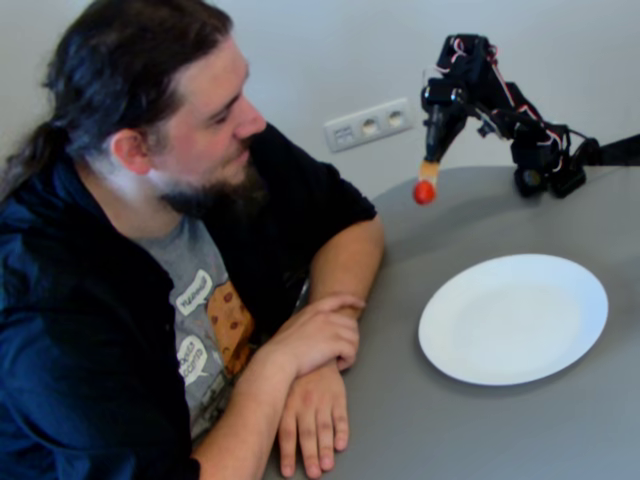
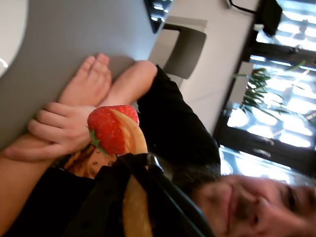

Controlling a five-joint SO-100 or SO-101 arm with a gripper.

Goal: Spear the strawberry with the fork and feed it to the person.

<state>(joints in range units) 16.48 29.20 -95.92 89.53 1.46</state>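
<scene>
The arm's black gripper (image 1: 434, 148) hangs above the grey table (image 1: 460, 420), pointing down and toward the person (image 1: 170, 130). It is shut on the handle of the pale orange fork (image 1: 429, 171). The strawberry (image 1: 424, 192) sits speared on the tines, in the air left of the white plate (image 1: 513, 318). In the wrist view the strawberry (image 2: 109, 129) fills the centre on the fork (image 2: 133, 143). Behind it are the person's folded hands (image 2: 64, 123), and his face (image 2: 256, 202) is at the lower right. The jaws are visible at the bottom centre in that view.
The plate lies bare on the table right of the person's forearms (image 1: 320, 350). The arm's base (image 1: 545, 165) stands at the table's back right. A wall socket (image 1: 370, 124) is behind it. A chair (image 2: 185, 49) and a window with a plant (image 2: 256, 94) appear in the wrist view.
</scene>
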